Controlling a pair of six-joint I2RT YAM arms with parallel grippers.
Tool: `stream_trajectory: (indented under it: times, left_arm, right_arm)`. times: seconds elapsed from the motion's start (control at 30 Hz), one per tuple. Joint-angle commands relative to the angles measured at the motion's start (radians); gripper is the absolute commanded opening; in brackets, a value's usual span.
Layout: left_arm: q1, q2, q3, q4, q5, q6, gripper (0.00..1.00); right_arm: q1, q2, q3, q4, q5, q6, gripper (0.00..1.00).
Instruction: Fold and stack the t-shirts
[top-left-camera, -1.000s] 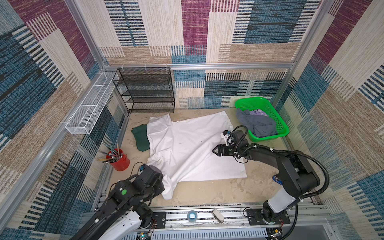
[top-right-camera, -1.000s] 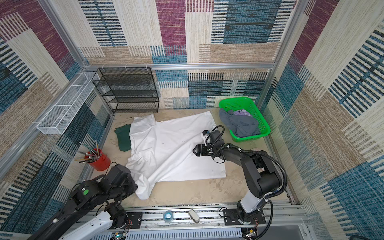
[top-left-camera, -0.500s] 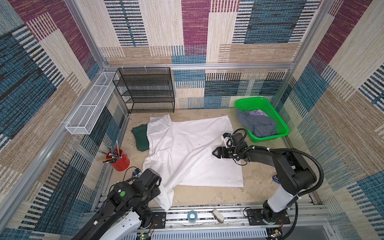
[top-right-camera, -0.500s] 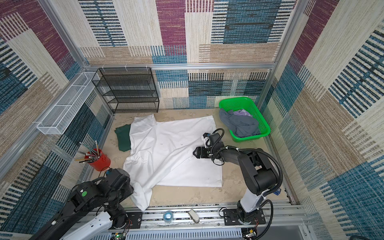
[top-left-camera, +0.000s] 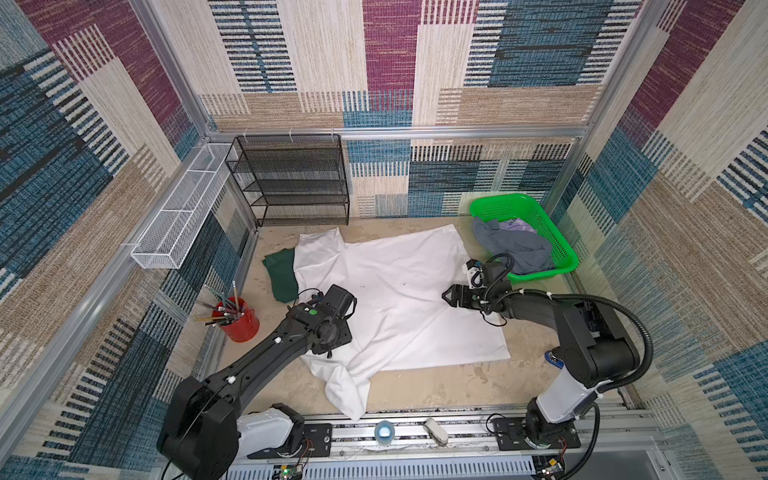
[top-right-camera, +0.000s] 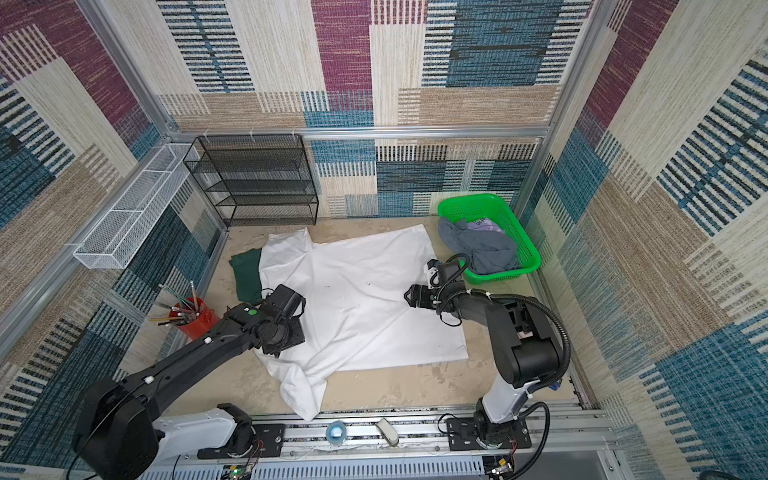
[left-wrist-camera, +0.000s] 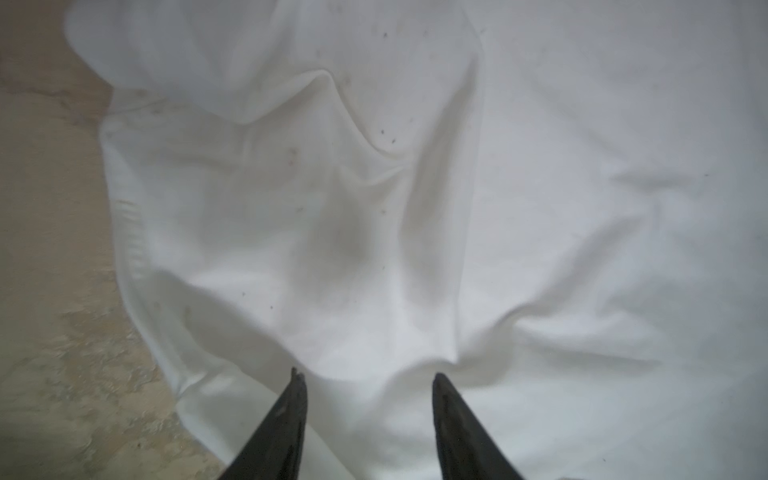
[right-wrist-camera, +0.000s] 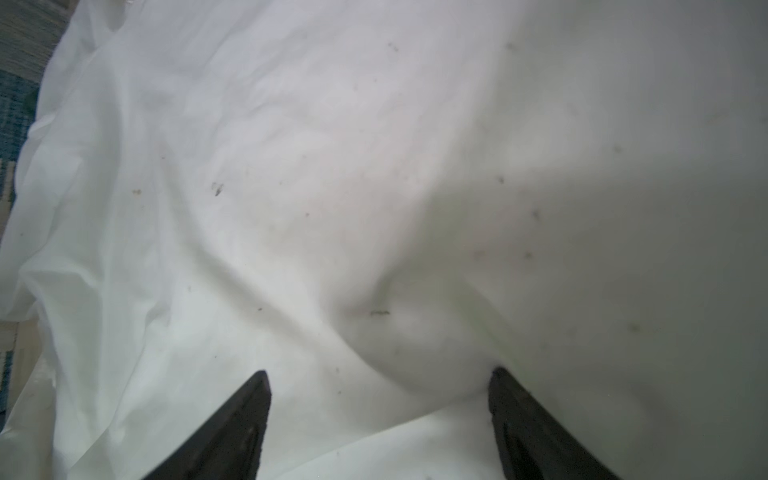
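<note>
My left hand (left-wrist-camera: 369, 376) is released: in the left wrist view its two black fingers (left-wrist-camera: 286, 415) stand partly apart with nothing between them, over the rumpled edge of the large plain white cloth t-shirt (left-wrist-camera: 415, 208); I cannot tell whether they touch it. My right hand (right-wrist-camera: 380, 372) is spread wider, and its fingertips (right-wrist-camera: 249, 399) seem to rest on white cloth that swells into a soft hump between them. It grips nothing. In both top views the white t-shirt (top-left-camera: 399, 291) lies spread over the middle of the sandy desk (top-left-camera: 436, 386), one end trailing toward the lower edge of the frame. The small dark green cloth t-shirt (top-left-camera: 282, 278) sits left of centre, partly tucked under the white one's left edge. The grey t-shirt (top-left-camera: 515, 249) with its lilac patch (top-left-camera: 517, 224) is heaped in the bright green plastic mesh basket (top-left-camera: 557, 241), right of centre. The right hand (top-right-camera: 409, 296) lies low over the white shirt's right part, near the basket. A red cup of pencils (top-left-camera: 239, 320) stands left of my left arm (top-left-camera: 291, 332), and a black mesh shelf rack (top-left-camera: 299, 178) is at the back. In the top views that arm's wrist hides its own fingers, so only the wrist camera shows them. The wrist views also pick up small dark specks on the white cloth.
</note>
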Motion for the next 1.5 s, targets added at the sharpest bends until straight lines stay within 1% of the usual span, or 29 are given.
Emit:
stream_trajectory:
  times: [0.0, 0.1, 0.17, 0.2, 0.3, 0.4, 0.47, 0.57, 0.7, 0.8, 0.9, 0.97, 1.03, 1.1, 1.13, 1.2, 1.27, 1.3, 1.4, 1.47]
  left_arm:
    - [0.037, 0.091, 0.012, 0.094, 0.071, 0.118, 0.5]
    - [0.056, 0.15, 0.008, 0.061, 0.066, 0.131, 0.5]
    - [0.072, 0.151, -0.014, 0.047, 0.058, 0.128, 0.5]
    - [0.083, 0.139, -0.034, 0.052, 0.059, 0.126, 0.5]
    - [0.125, 0.108, -0.076, 0.062, 0.054, 0.126, 0.5]
    - [0.175, 0.103, -0.092, 0.084, 0.066, 0.139, 0.5]
    - [0.2, 0.117, -0.087, 0.115, 0.08, 0.149, 0.5]
    - [0.234, 0.188, -0.04, 0.147, 0.098, 0.167, 0.5]
    - [0.267, 0.309, 0.043, 0.192, 0.117, 0.187, 0.49]
    - [0.296, 0.378, 0.106, 0.217, 0.134, 0.196, 0.48]
    - [0.308, 0.399, 0.161, 0.254, 0.139, 0.22, 0.48]
    - [0.309, 0.394, 0.205, 0.254, 0.118, 0.234, 0.47]
    - [0.311, 0.373, 0.24, 0.254, 0.071, 0.251, 0.48]
    - [0.312, 0.337, 0.254, 0.274, 0.039, 0.27, 0.48]
    - [0.312, 0.318, 0.259, 0.268, 0.045, 0.279, 0.48]
    - [0.297, 0.243, 0.235, 0.247, 0.117, 0.292, 0.48]
    - [0.24, 0.131, 0.165, 0.214, 0.145, 0.287, 0.48]
    - [0.202, 0.067, 0.128, 0.171, 0.154, 0.275, 0.49]
    - [0.084, -0.119, 0.006, 0.062, 0.161, 0.205, 0.49]
    - [0.024, -0.242, -0.089, 0.047, 0.209, 0.155, 0.49]
  right_arm:
    - [-0.005, -0.007, 0.039, -0.225, 0.162, -0.048, 0.84]
    - [0.01, -0.085, 0.036, -0.217, 0.18, -0.062, 0.84]
    - [0.044, -0.14, 0.022, -0.212, 0.182, -0.064, 0.84]
    - [0.062, -0.153, 0.018, -0.216, 0.16, -0.056, 0.84]
    - [0.109, -0.126, 0.01, -0.239, 0.06, -0.021, 0.84]
    - [0.131, -0.079, -0.025, -0.2, 0.02, 0.019, 0.84]
    - [0.131, -0.038, -0.021, -0.188, 0.022, 0.023, 0.84]
    - [0.12, 0.027, 0.022, -0.186, 0.053, 0.012, 0.84]
    - [0.085, 0.121, 0.109, -0.188, 0.061, -0.014, 0.84]
    - [0.057, 0.162, 0.181, -0.2, 0.077, -0.035, 0.84]
    - [0.046, 0.176, 0.246, -0.214, 0.115, -0.056, 0.84]
    - [0.043, 0.181, 0.294, -0.24, 0.134, -0.072, 0.84]
    - [0.043, 0.168, 0.321, -0.246, 0.14, -0.084, 0.84]
    - [0.05, 0.131, 0.315, -0.227, 0.107, -0.104, 0.84]
    - [0.057, 0.107, 0.303, -0.215, 0.091, -0.111, 0.84]
    - [0.086, 0.056, 0.274, -0.211, 0.087, -0.117, 0.85]
    - [0.118, 0.014, 0.245, -0.223, 0.079, -0.109, 0.85]
    - [0.136, -0.007, 0.225, -0.231, 0.07, -0.095, 0.85]
    - [0.184, -0.059, 0.163, -0.235, 0.046, -0.048, 0.85]
    - [0.212, -0.081, 0.127, -0.235, 0.034, -0.024, 0.85]
